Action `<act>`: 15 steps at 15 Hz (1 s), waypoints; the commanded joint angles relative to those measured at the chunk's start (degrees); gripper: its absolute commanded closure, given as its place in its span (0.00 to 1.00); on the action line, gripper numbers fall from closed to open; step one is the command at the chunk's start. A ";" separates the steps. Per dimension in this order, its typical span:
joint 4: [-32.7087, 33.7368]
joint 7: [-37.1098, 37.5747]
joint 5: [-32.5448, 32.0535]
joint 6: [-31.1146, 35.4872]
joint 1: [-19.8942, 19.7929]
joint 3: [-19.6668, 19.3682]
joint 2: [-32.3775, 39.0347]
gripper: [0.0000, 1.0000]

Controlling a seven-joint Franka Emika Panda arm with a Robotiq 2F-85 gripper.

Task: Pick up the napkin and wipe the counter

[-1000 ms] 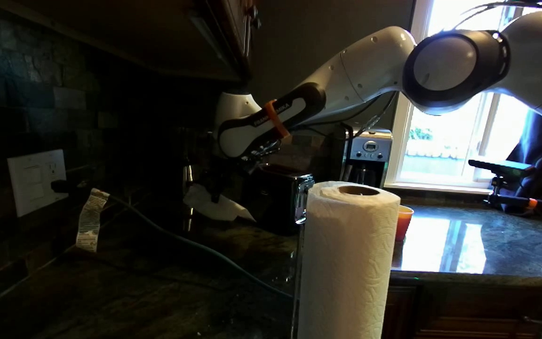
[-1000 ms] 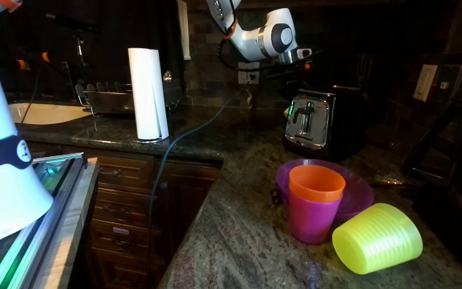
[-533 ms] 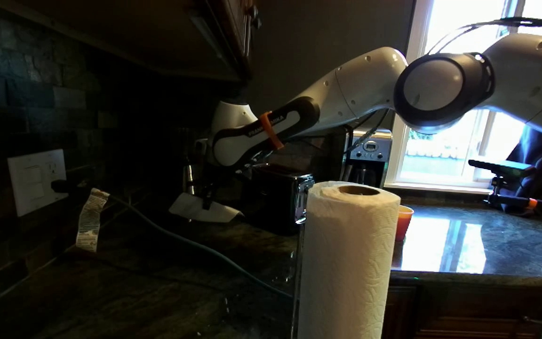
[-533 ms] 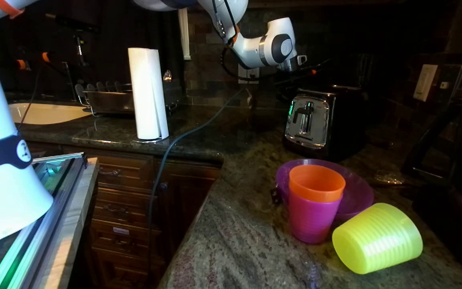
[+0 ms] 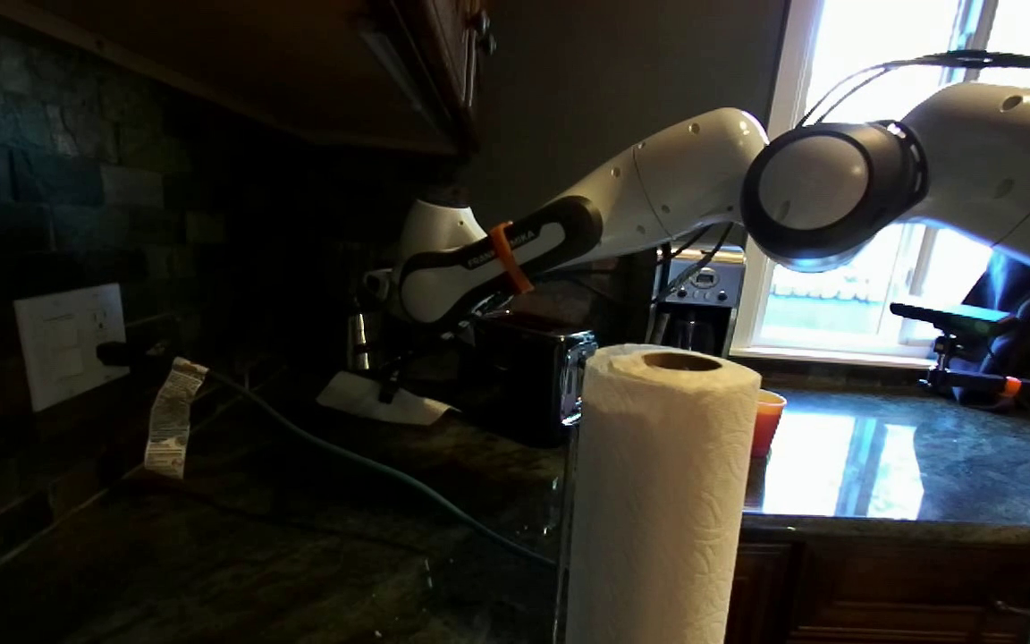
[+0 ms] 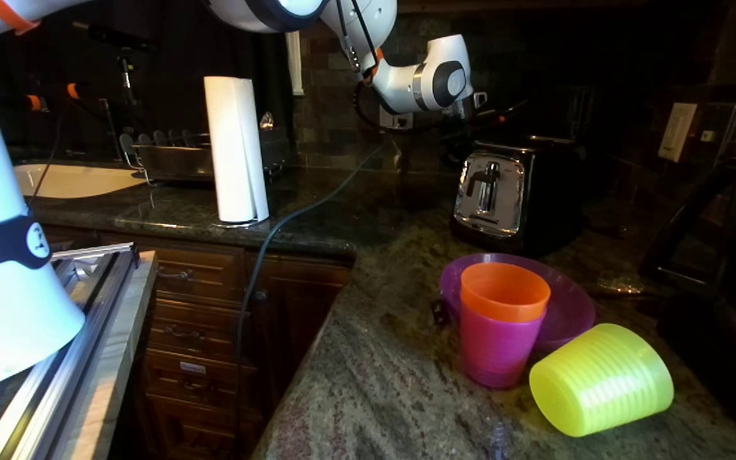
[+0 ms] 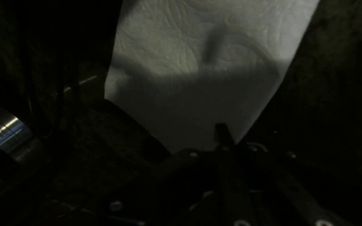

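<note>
- Holding the napkin [image 5: 408,409]: gripper [image 5: 388,392] is closed, fingers [image 7: 223,133] pinched together on its lower end in the wrist view
- Napkin sits low at the counter [image 6: 368,383], spread nearly flat beside the toaster [image 6: 512,195]; can't tell how much of it touches down
- Wrist view is dark, napkin half shaded; shiny metal cylinder [image 7: 9,133] at the left edge, apart from the napkin
- Arm [image 5: 703,161] extends from the right edge in an exterior view, gripper low at its end
- Paper towel roll [image 5: 662,501] stands upright in both exterior views, well apart from the napkin; dish rack [image 6: 176,158] just beyond the roll
- Cable [image 5: 426,487] runs from the wall plate [image 5: 70,335] across the counter, then drops over the edge past the drawers [image 6: 195,338]
- Orange cup [image 6: 505,294] nests in the pink cup [image 6: 499,351], both upright, just beside the purple bowl [image 6: 575,313]
- Yellow cup [image 6: 601,380] lies on its side next to the bowl and pink cup
- Coffee maker [image 5: 703,286] shows by the window [image 5: 837,304], past the toaster
</note>
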 commanded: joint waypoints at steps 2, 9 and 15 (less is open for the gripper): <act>3.48 -3.32 -2.19 0.24 0.99 -1.35 2.64 1.00; 9.59 -18.15 -1.72 0.62 1.93 -0.92 7.04 1.00; 12.78 -30.79 0.05 0.51 0.74 4.08 9.96 1.00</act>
